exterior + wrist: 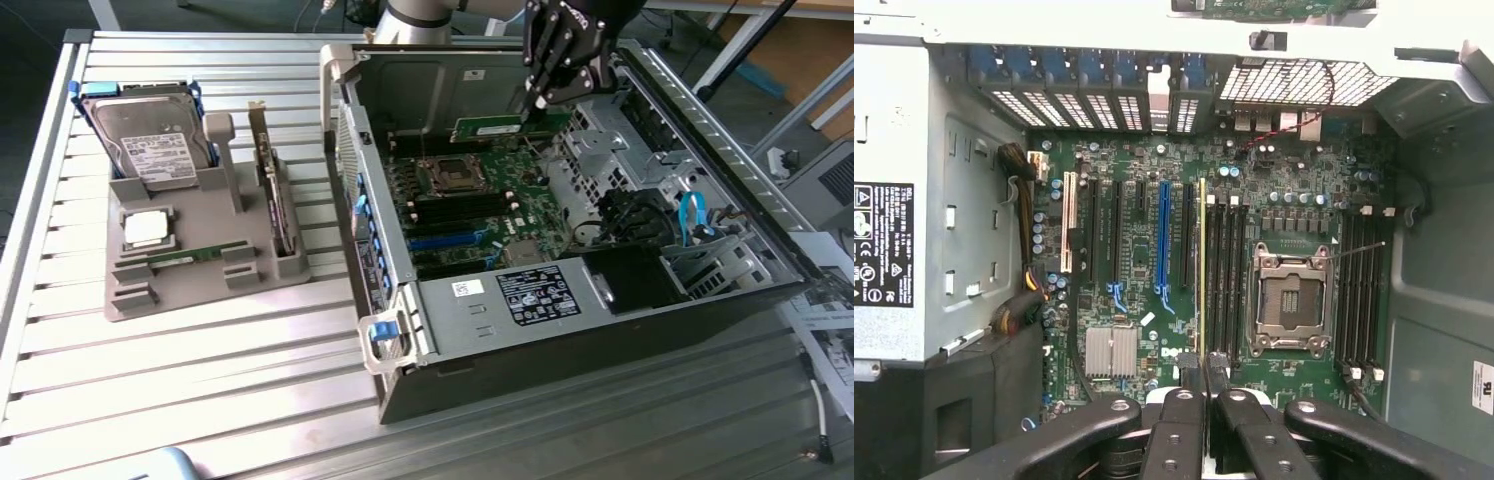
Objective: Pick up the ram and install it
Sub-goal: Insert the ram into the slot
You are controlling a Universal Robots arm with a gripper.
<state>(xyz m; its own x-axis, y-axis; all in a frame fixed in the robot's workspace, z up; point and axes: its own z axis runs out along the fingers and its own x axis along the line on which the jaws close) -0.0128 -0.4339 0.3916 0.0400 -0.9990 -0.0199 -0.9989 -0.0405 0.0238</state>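
My gripper point(539, 106) hangs over the open computer case point(561, 300), shut on the ram point(503, 128), a slim green stick held level above the motherboard point(501, 215). In the wrist view the ram point(1201, 270) appears edge-on as a thin line between the two black fingertips point(1188, 378). It runs alongside the black memory slots point(1224, 270) next to the empty processor socket point(1290, 300). The stick is still above the board, not seated in a slot. A second, similar green stick point(180, 257) lies on the grey holder point(200, 285) at the exterior view's left.
The grey holder also carries a hard drive point(151, 145), a square silver processor chip point(147, 228) and an upright dark expansion card point(274, 195). Inside the case are the power supply point(914, 240), blue cables point(691, 215) and drive bays. The case walls stand close around the gripper.
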